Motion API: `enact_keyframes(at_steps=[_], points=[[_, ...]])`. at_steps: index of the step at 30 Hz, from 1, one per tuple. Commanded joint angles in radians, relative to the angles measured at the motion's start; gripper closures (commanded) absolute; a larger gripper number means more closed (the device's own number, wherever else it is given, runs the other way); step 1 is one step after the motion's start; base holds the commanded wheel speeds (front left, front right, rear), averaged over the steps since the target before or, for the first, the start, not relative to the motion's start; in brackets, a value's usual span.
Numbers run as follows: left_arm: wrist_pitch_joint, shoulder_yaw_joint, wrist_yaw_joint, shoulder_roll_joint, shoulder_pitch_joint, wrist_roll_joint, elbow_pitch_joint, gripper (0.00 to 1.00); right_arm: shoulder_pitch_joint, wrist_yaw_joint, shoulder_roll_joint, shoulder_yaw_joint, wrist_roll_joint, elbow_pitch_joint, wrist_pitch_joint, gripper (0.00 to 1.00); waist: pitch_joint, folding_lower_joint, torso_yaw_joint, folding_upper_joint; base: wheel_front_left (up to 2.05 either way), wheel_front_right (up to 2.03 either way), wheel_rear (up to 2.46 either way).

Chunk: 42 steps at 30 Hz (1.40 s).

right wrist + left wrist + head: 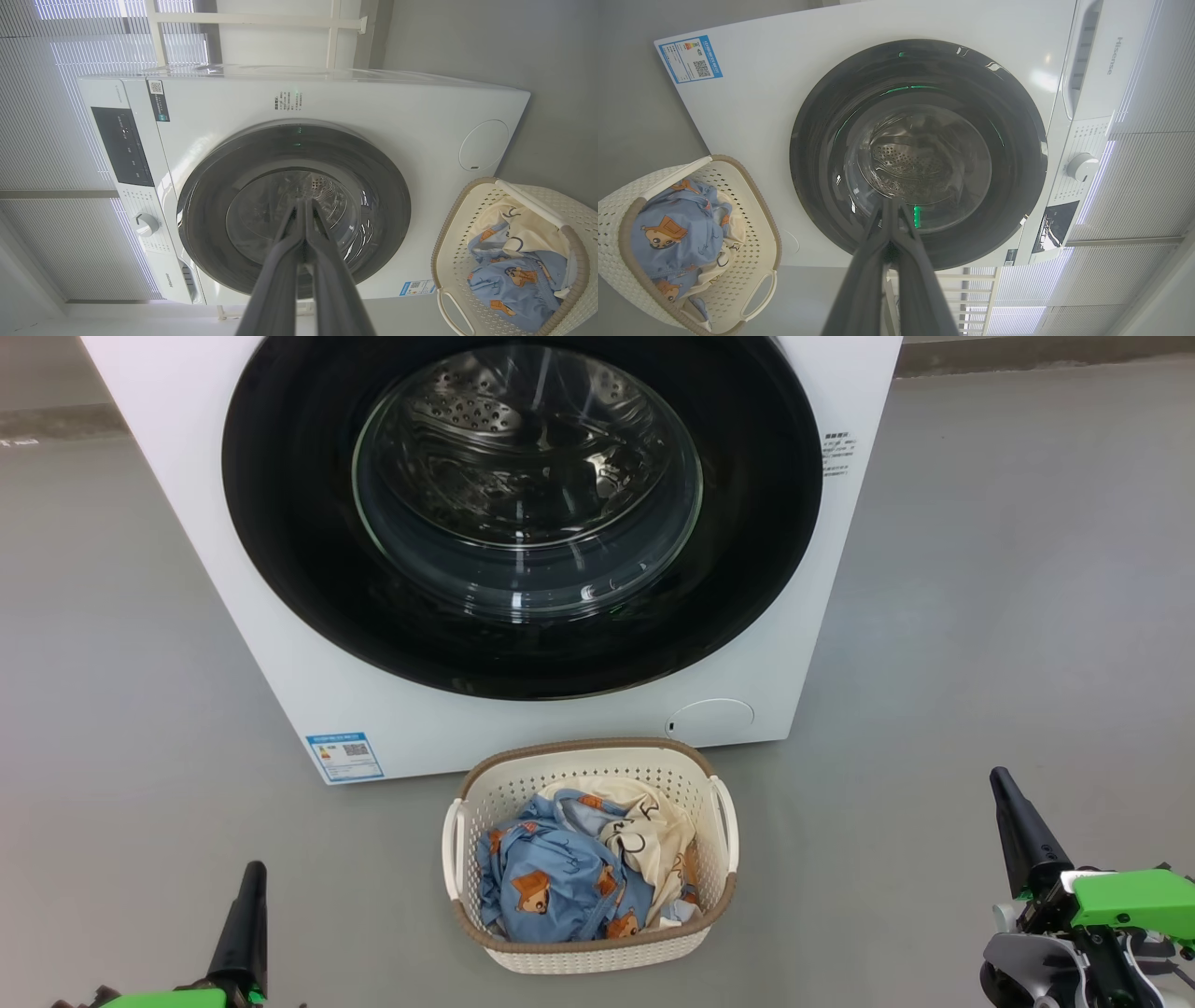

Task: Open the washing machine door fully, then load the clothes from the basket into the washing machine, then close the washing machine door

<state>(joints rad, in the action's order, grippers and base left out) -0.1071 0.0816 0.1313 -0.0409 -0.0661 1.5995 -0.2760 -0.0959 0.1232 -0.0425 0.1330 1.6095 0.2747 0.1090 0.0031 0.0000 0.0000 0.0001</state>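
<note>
As the basket (588, 745) fronts the door (289, 523), left end effector (252, 873) and right end effector (1001, 780) sit closed.

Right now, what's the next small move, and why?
Likely bring one pincer to the black rim of the washing machine door and pull it open. It is closed, the clothes lie in the basket, and the left pincer and right pincer are shut, clear of it.
</note>
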Motion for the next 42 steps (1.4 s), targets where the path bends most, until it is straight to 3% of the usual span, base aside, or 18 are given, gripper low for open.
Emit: enact_keyframes(at_steps=[1, 19, 20, 26, 30, 42], points=[[-0.007, 0.033, -0.001, -0.009, -0.042, 0.008, 0.031, 1.00, -0.012, 0.008, -0.008, -0.019, -0.001, -0.030, 0.004, 1.00, 0.000, 0.0000, 0.000, -0.0001, 0.00, 0.00, 0.00], [-0.007, 0.033, -0.001, -0.009, -0.042, 0.009, 0.031, 1.00, -0.012, 0.008, -0.008, -0.019, -0.001, -0.030, 0.004, 1.00, 0.000, 0.0000, 0.000, -0.0001, 0.00, 0.00, 0.00], [0.000, -0.001, 0.000, 0.000, 0.001, 0.000, -0.003, 0.00, 0.000, 0.000, 0.001, -0.001, 0.000, 0.004, 0.000, 0.00, 0.000, 0.0000, 0.000, -0.0001, 0.00, 0.00, 0.00], [0.003, -0.003, 0.000, 0.011, 0.027, 0.001, -0.033, 0.00, 0.023, 0.000, 0.015, -0.010, 0.000, 0.038, -0.008, 0.00, 0.002, 0.0002, 0.001, -0.0001, 0.00, 0.00, 0.00], [0.007, 0.000, 0.000, 0.010, 0.025, 0.003, -0.024, 0.00, 0.020, 0.000, 0.014, -0.021, 0.001, 0.027, -0.020, 0.00, -0.001, 0.0022, 0.003, -0.0001, 0.00, 0.00, 0.00], [0.023, 0.004, 0.000, 0.008, 0.020, -0.001, 0.010, 0.00, 0.015, 0.001, 0.012, -0.052, -0.006, -0.011, -0.055, 0.00, 0.000, 0.0000, 0.007, -0.0001, 0.00, 0.00, 0.00]])
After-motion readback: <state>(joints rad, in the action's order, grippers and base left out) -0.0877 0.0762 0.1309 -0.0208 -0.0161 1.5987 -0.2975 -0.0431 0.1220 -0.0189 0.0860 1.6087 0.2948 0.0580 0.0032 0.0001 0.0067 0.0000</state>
